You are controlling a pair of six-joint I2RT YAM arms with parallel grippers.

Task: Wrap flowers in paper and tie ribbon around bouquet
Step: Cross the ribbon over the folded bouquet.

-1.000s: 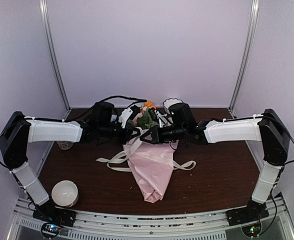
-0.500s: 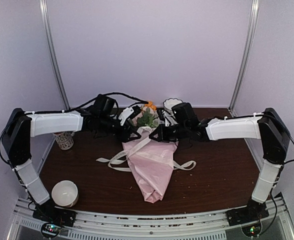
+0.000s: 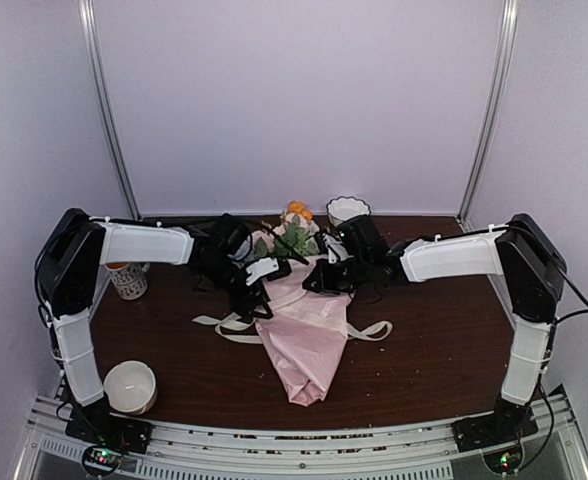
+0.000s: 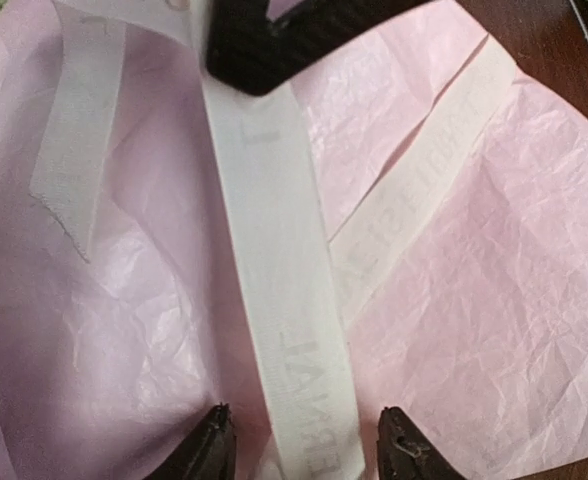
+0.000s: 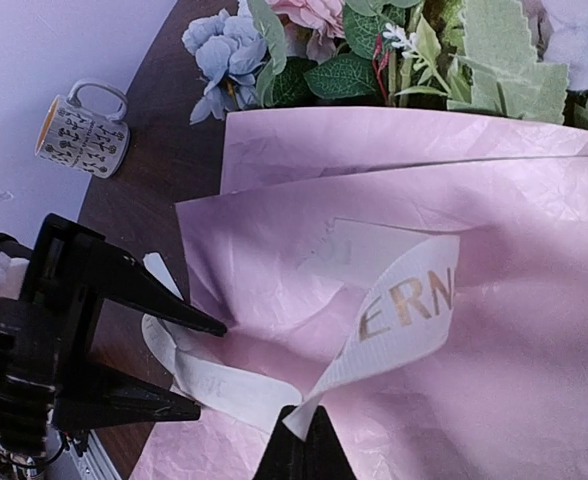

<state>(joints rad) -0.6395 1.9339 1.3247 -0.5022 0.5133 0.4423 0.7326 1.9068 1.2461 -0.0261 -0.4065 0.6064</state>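
The bouquet (image 3: 304,335) is laid at the centre of the top view. The ribbon (image 5: 404,300) is pinched by the right gripper (image 5: 304,442) at the right wrist view's bottom edge; the left gripper (image 4: 304,445) is spread astride it.

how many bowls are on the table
2: a plain white bowl at the near left corner, a scalloped white bowl at the far edge; others may be hidden.
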